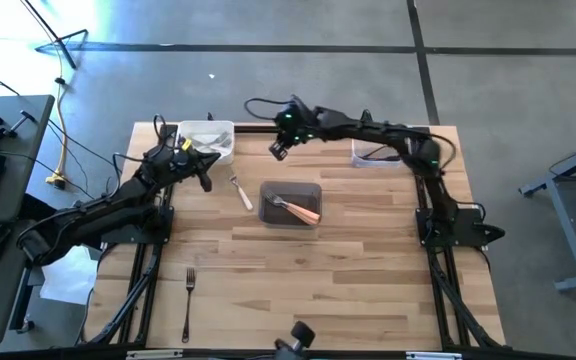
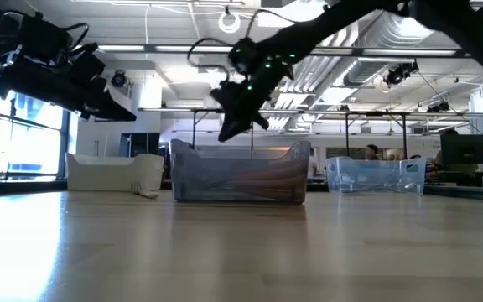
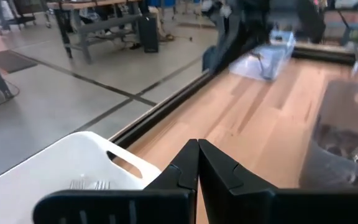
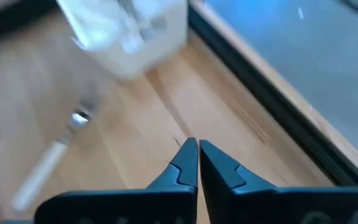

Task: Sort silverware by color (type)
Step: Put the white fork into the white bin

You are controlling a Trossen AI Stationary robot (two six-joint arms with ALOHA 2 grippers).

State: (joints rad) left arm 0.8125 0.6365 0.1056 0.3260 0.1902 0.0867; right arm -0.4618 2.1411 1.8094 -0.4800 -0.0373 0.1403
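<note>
Forks were seen around the grey tub [image 1: 290,190] at mid-table: a dark-handled fork [image 1: 189,300] nearest the front edge, orange-handled forks [image 1: 300,209] inside the tub, a white-handled fork [image 1: 241,192] just left of it. Beyond, the left gripper [image 1: 204,180] was held clenched and empty near the white tub [image 1: 208,132], the right gripper [image 1: 278,150] likewise clenched, empty, above the tub's far side.

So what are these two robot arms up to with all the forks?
They are sorting forks by handle colour into tubs. Right now neither holds anything: the left gripper is shut beside the white tub, the right gripper shut above the table's far edge. Orange-handled forks lie in the dark tub; a white-handled fork and a dark fork wait on the table.
</note>
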